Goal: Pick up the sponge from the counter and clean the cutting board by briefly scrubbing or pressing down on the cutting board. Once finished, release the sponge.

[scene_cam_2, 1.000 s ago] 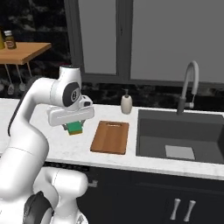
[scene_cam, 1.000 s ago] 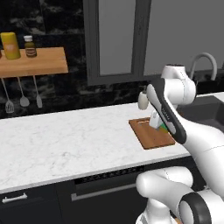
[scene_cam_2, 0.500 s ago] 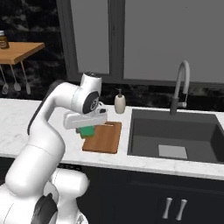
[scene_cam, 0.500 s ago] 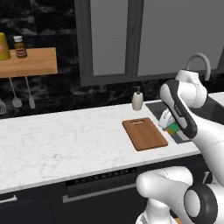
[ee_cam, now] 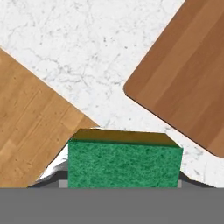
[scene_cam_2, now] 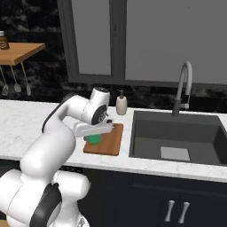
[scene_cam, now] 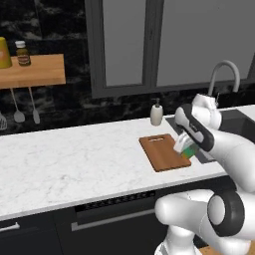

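Now that we've swung across, our gripper point(scene_cam_2: 94, 134), pinching the sponge point(scene_cam_2: 93, 139), hangs over the counter's front edge, short of the cutting board we're to press.

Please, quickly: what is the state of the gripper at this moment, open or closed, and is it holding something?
Gripper: closed on the sponge, held above the counter in front of the cutting board.

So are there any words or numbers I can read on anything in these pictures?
None can be read.
The small jar on the wooden shelf has a label, but it is too small and blurred to read.
The sponge, cutting board and soap bottle carry no writing.
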